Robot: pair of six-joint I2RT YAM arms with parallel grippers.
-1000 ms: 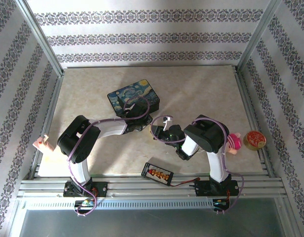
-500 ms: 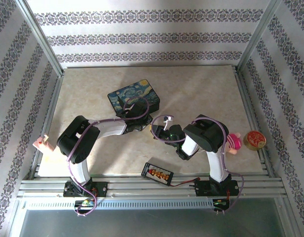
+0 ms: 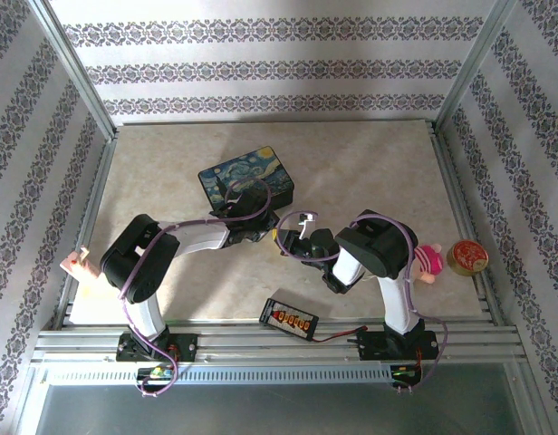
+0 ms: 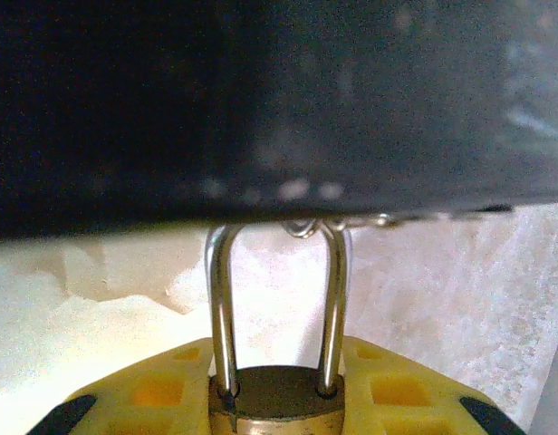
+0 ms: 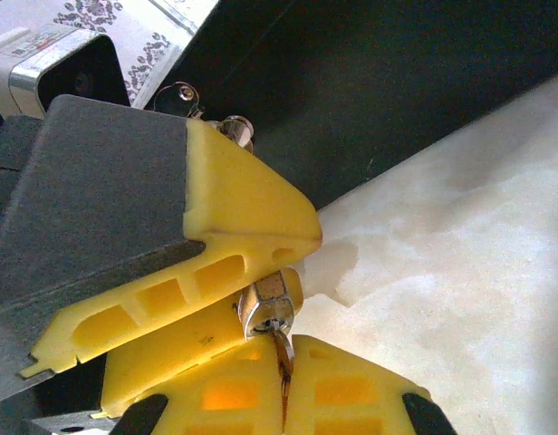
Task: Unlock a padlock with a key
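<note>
Pale marbled table [image 5: 460, 272] lies beneath both grippers, with a dark box [image 4: 279, 109] just ahead of them. Left gripper [image 4: 277, 415] is clamped on the padlock [image 4: 279, 397], whose shackle stands out past its fingertips toward the box's edge. Right gripper [image 5: 283, 391] is closed on the key [image 5: 281, 358], which juts from its fingertips into the padlock's end.

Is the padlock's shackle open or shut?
Shut: in the left wrist view both legs of the shackle sit down in the padlock body.
</note>
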